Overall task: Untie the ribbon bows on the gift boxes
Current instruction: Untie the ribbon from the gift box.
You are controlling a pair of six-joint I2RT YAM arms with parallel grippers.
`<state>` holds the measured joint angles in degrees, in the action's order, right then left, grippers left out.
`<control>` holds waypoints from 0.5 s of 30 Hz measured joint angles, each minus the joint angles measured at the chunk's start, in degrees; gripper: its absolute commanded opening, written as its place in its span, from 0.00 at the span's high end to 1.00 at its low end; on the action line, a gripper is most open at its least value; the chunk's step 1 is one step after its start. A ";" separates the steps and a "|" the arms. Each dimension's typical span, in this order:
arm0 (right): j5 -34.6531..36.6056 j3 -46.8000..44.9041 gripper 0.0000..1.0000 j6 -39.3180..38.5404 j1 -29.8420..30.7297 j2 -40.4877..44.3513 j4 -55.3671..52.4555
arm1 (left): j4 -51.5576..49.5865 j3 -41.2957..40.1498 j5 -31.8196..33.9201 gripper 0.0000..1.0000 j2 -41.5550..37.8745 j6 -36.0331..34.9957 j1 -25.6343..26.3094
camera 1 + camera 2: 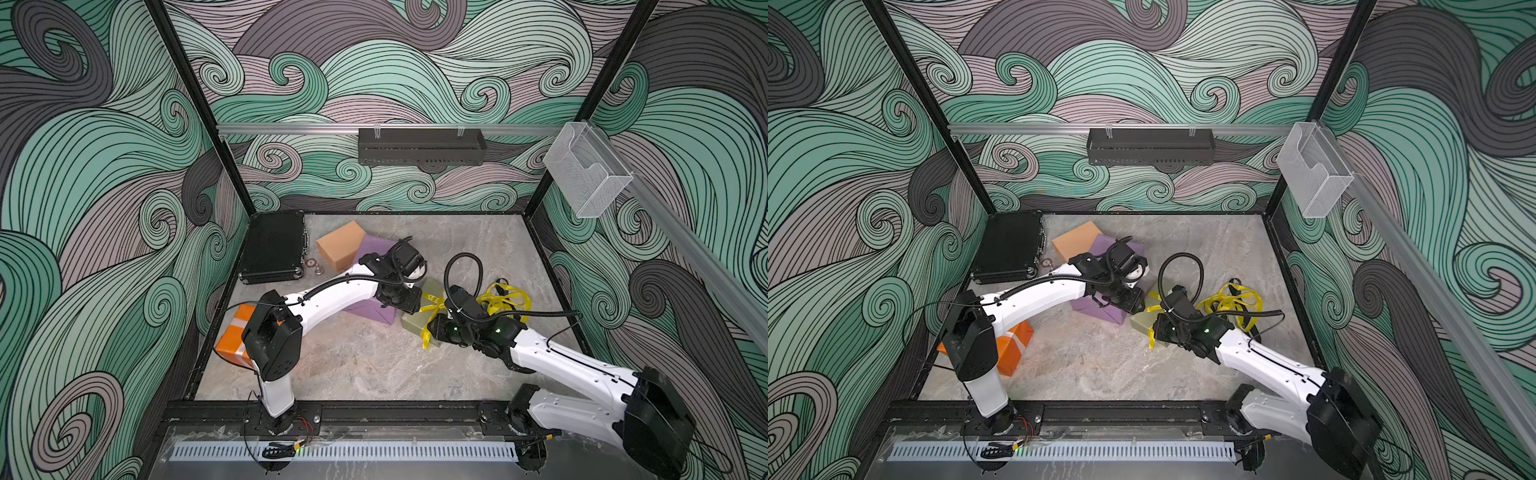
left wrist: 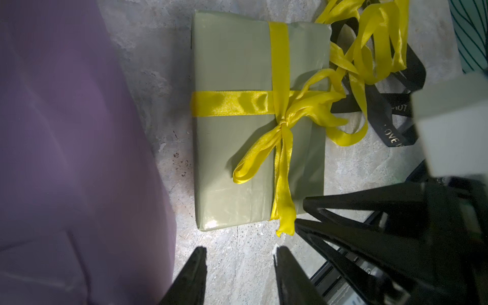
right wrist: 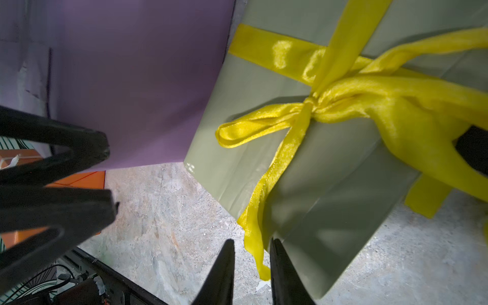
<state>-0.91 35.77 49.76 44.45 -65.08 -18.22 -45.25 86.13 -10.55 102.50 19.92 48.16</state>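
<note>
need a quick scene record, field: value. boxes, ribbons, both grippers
olive box: yellow bow tied
right gripper: open, fingers either side of the bow's tail
left gripper: open, over the table between purple box and olive box
loose ribbons: yellow ribbon and black ribbon piled beside olive box
orange box: white ribbon around it
tan box: no ribbon visible
</note>
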 measured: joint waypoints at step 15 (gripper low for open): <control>2.40 2.97 1.00 -1.29 0.76 -5.18 -1.38 | -0.11 0.11 -0.02 0.58 1.31 0.46 0.15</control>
<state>1.50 38.74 48.47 45.21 -70.26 -19.59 -45.36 86.24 -10.57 103.81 20.38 48.31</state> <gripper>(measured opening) 0.047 0.425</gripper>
